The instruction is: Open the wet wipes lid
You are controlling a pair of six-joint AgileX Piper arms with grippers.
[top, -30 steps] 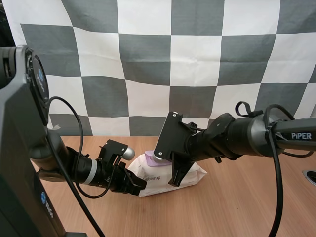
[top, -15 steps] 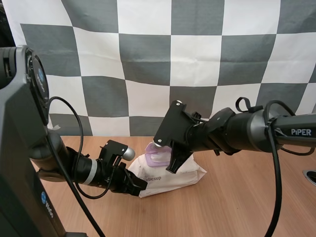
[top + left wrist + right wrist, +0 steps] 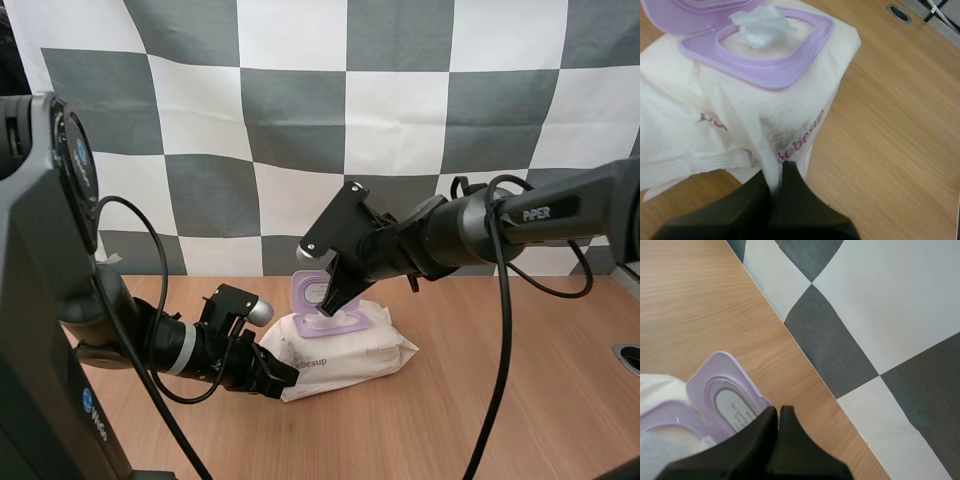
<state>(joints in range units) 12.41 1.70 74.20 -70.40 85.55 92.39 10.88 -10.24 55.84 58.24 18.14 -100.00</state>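
High view: the left fingers cover the near left corner of the pack of wet wipes, which lies on the desk between the two arms. The right fingers stand in front of one edge of the purple lid and hide it. The lid is swung open and stands upright at the far side of the pack's top. A round dark fitting in the desk is cut off at the view's edge.

The purple word "Bebesup" can be read on the pack's front, though its first letter is lost in a crease in the high view. "PiPER" is printed in white on the right arm. Inside the lid is an oval label whose small print cannot be read.

In the left wrist view the left fingers are closed on a fold of the pack's white wrapper, which runs up between their tips. A crumpled white wipe sticks up through the purple frame of the opening. In the right wrist view the right fingers lie pressed together with nothing between them, their tips just beside the open lid. Whether they touch it cannot be told.
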